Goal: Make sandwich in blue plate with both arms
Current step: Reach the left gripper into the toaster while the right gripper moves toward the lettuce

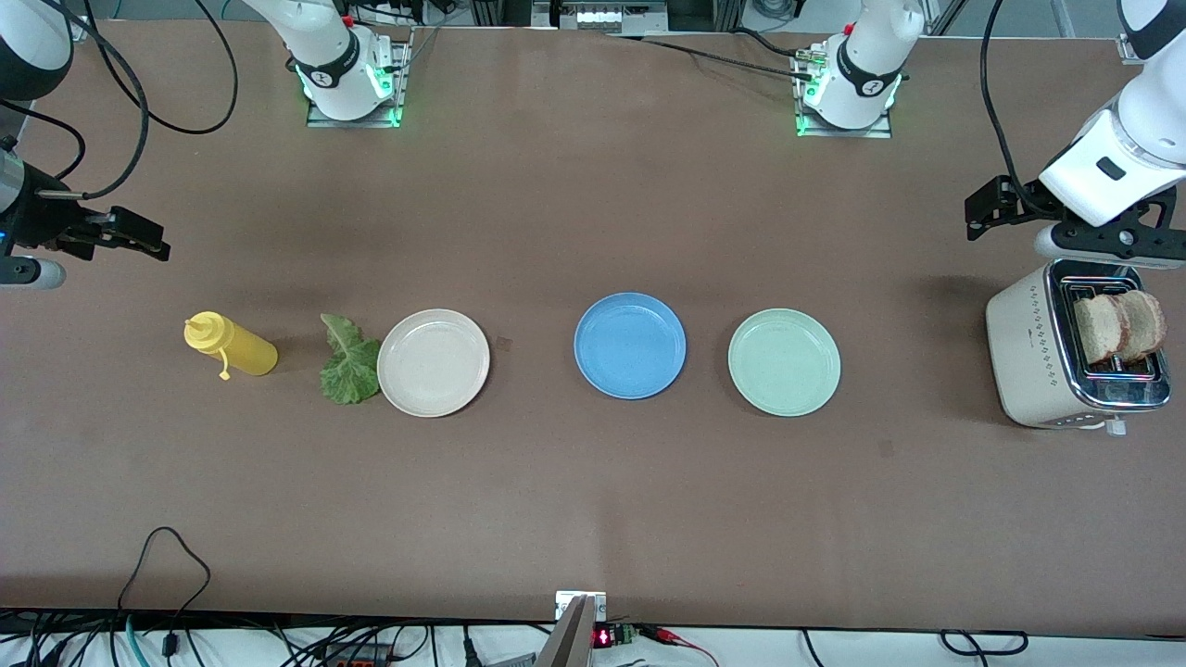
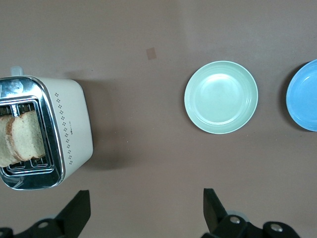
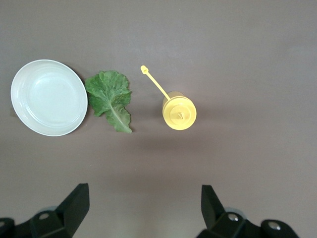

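Gaping wide with nothing held, left jaws (image 2: 143, 208) hang beside the toaster (image 2: 47, 131), right jaws (image 3: 141, 206) near the mustard bottle (image 3: 179, 111).

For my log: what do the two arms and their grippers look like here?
Both arms have glossy white shells with black joint bands; each base collar carries a small black mark, and green lights glow at both base plates. Loose black cables trail off them. The left gripper and right gripper are black, each with two blocky fingers.
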Controlling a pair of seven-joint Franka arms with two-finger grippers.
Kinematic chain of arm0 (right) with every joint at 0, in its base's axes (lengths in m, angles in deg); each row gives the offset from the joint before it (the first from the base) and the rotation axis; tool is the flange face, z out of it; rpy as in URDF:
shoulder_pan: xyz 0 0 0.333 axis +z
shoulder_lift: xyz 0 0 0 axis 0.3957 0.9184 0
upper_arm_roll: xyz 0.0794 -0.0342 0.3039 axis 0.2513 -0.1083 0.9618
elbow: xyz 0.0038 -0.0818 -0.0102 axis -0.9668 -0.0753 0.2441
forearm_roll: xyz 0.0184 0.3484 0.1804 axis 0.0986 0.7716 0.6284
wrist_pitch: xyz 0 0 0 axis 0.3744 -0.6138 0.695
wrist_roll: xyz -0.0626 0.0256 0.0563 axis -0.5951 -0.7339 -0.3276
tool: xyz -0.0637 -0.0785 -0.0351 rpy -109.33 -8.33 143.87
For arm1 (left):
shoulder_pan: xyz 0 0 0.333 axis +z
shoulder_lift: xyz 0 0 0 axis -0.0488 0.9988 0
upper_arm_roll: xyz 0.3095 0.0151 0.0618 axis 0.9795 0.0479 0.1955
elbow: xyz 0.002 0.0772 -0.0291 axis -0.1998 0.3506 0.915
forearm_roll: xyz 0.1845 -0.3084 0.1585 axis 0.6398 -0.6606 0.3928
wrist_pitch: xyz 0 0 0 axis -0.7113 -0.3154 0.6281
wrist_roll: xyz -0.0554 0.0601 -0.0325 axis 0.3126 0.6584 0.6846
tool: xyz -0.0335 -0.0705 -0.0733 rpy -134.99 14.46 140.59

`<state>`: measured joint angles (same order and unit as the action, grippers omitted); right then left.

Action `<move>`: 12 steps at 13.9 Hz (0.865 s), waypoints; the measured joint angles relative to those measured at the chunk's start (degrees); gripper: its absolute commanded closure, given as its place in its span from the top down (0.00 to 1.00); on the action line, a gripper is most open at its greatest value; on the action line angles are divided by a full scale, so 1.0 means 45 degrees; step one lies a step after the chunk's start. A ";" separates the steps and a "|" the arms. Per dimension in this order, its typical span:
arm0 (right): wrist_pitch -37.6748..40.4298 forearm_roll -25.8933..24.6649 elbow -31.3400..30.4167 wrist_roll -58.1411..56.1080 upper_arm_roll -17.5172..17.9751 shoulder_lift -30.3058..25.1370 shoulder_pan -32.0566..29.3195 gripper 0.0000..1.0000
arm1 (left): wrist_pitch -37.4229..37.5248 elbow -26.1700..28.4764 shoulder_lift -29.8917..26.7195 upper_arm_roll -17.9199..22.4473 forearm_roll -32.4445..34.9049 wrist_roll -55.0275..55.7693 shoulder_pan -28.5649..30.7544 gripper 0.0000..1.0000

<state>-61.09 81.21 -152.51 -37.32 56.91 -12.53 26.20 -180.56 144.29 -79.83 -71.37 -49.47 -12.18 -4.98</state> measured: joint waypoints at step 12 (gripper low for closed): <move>-0.0182 -0.0005 0.0000 -0.0030 0.0003 0.0023 -0.0017 1.00 | 0.0680 -0.0599 0.0548 0.0116 0.0347 -0.0035 0.0130 1.00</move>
<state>-61.91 81.19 -152.51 -37.46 56.93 -12.43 26.13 -177.50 141.59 -77.37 -70.84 -47.91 -12.34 -4.39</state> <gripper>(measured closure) 0.000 0.000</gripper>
